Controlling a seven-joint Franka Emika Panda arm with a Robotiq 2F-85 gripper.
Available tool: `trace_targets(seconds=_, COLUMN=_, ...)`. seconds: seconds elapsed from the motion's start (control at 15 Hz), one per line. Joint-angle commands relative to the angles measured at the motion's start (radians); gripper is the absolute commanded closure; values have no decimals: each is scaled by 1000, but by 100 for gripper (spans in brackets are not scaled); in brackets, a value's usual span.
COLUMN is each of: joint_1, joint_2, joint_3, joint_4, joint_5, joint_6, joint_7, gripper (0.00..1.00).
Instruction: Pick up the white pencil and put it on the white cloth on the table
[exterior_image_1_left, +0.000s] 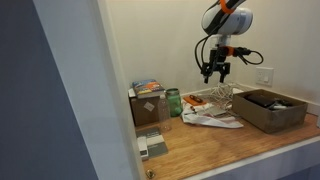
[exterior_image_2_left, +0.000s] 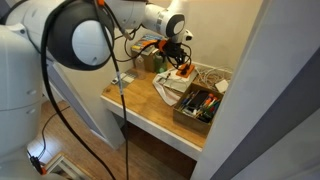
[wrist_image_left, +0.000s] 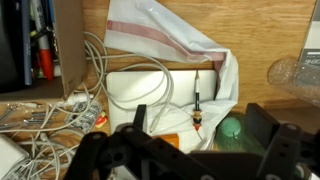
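**Camera layout: two off-robot views plus wrist**

In an exterior view the camera sits off to the side and peers past a pale wall edge (exterior_image_1_left: 85, 90) that blocks the left side. It faces the back wall from mid-distance and sees the tabletop (exterior_image_1_left: 250, 148) from slightly above. In an exterior view from up high beside the arm (exterior_image_2_left: 80, 35), the lens looks steeply down. The arm fills the upper left and a pale panel (exterior_image_2_left: 275, 90) cuts off the right. Both exterior views share the tabletop, the cardboard box (exterior_image_1_left: 268, 110) and the claw (exterior_image_1_left: 215, 72). The wrist view is very near, facing down at the cloth (wrist_image_left: 165, 45) and cables (wrist_image_left: 45, 115), with the claw along its bottom edge.
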Motion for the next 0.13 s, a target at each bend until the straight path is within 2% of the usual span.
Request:
trace_targets(seconds=0.0, joint_1=-2, joint_2=7, joint_3=2, joint_4=4, joint_5=-1, joint_6=-2, joint_7=0, gripper=0)
trace_targets(seconds=0.07, joint_1=-2, joint_2=10, joint_3=2, joint_4=4, joint_5=-1, joint_6=-2, joint_7=0, gripper=0)
